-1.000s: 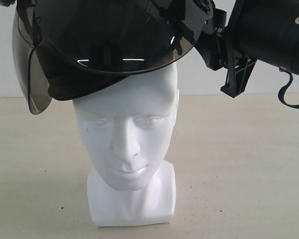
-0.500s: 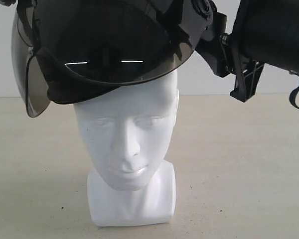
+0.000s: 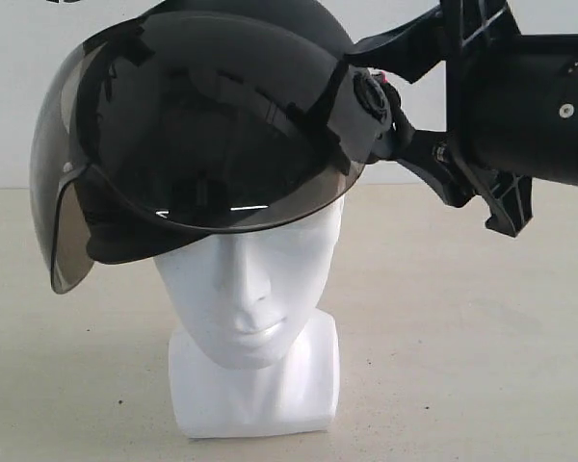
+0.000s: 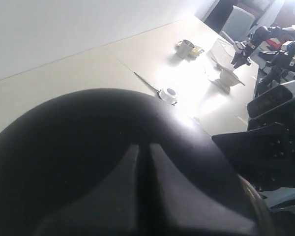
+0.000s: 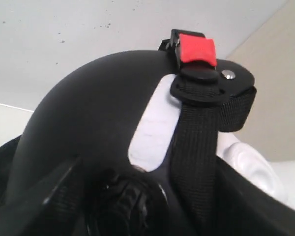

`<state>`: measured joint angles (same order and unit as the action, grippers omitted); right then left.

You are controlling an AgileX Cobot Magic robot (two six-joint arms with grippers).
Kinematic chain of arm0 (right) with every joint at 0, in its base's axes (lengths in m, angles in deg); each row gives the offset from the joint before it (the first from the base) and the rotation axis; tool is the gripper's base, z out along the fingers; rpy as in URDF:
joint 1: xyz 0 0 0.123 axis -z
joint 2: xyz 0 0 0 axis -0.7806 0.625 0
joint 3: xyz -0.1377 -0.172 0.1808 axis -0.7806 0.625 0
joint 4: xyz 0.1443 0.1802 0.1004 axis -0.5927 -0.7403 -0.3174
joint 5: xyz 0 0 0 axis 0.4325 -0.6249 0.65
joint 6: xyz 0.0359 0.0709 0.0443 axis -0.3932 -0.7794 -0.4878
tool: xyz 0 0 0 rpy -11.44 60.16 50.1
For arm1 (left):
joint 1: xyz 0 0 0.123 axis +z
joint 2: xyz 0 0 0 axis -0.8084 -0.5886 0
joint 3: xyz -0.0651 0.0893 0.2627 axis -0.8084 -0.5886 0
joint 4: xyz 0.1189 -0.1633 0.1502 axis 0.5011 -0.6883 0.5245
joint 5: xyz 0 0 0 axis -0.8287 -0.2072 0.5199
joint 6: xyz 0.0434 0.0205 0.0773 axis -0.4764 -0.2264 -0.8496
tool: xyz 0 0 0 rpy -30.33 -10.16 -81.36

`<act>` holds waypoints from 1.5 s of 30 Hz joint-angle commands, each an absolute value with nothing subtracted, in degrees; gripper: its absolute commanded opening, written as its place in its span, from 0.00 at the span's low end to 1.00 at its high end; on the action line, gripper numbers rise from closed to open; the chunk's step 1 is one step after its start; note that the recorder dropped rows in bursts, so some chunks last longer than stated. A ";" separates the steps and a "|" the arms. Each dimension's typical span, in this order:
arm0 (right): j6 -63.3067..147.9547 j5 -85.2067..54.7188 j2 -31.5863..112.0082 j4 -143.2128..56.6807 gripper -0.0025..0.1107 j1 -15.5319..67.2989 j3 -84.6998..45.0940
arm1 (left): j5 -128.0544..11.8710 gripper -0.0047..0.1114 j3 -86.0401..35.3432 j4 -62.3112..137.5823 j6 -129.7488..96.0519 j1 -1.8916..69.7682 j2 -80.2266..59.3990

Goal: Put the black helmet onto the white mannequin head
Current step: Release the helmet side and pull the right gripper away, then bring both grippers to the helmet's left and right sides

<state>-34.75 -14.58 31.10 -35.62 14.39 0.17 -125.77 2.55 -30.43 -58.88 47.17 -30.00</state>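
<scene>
Lowered since the earlier frame, the matte black helmet now sits on the glossy white mannequin head, its smoky curved visor hiding the brow and eyes. The right gripper has its jaws spread wide astride the helmet's right-hand side, by a woven strap with a red buckle; whether it grips is unclear. The left gripper is a blur over the crown, and its state cannot be told.

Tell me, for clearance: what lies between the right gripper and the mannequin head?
The black helmet, at its visor pivot; the exterior view shows it.
</scene>
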 commanded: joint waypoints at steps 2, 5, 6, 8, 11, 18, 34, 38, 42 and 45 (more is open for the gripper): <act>-31.61 -23.83 29.76 -31.94 0.46 14.81 1.07 | -128.05 0.08 2.24 -28.86 -58.41 46.57 -30.30; -31.61 -28.51 28.05 -28.81 0.46 14.81 1.07 | -128.05 0.08 2.24 -28.86 -58.41 46.57 -30.30; -31.61 -30.13 27.53 -28.68 0.46 14.81 1.07 | -128.05 0.08 2.24 -28.86 -58.41 46.57 -30.30; -31.61 -31.56 26.05 -26.25 0.46 14.81 1.07 | -128.05 0.08 2.24 -28.86 -58.41 46.57 -30.30; -31.73 -34.78 23.55 -21.64 0.46 14.81 1.07 | -128.05 0.08 2.24 -28.74 -58.41 46.99 -29.37; -33.01 -37.81 16.76 -13.73 0.46 14.81 1.07 | -125.73 0.08 2.24 -27.93 -58.55 47.91 -25.22; -30.36 -39.04 14.72 -9.74 0.46 14.81 1.07 | -120.66 0.08 2.24 -27.69 -55.81 53.94 -21.00; -28.47 -39.04 14.72 -7.98 0.46 14.81 0.96 | -119.32 0.08 2.24 -27.69 -50.97 59.03 -17.68; -22.72 -38.90 14.72 -7.98 0.29 14.81 0.96 | -116.40 0.08 0.37 -27.40 -45.89 63.82 -11.40; -18.14 -40.14 14.72 -7.98 0.08 14.81 0.96 | -107.69 0.08 -8.61 -25.27 -45.71 64.75 -2.43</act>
